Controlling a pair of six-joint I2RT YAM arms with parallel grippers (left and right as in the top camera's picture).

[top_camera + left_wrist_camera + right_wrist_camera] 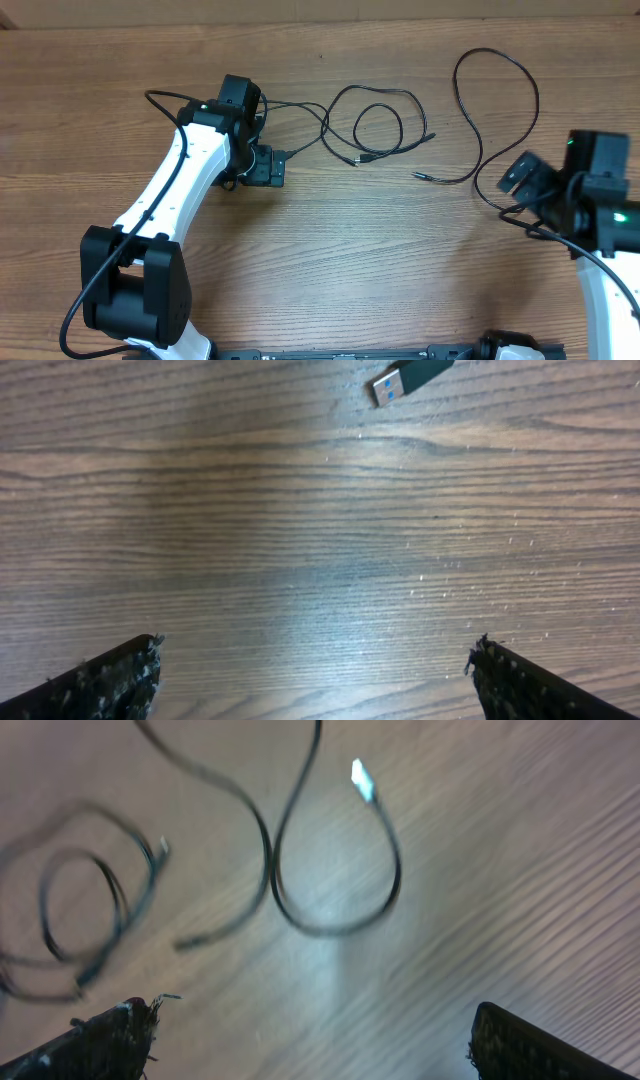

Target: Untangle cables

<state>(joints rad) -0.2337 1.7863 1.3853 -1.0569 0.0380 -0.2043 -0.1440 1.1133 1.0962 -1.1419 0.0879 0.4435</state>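
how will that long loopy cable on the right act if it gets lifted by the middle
Likely floppy: the cable is thin and lies in loose curves, so both ends would probably droop and drag. Probably light, given how thin it looks. Its silver-tipped plug may swing or snag the neighbouring coiled cable, which lies close by.

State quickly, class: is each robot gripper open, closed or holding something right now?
Left gripper: open, holding nothing.
Right gripper: open, holding nothing; thin black cables lie on the wooden table beyond it.
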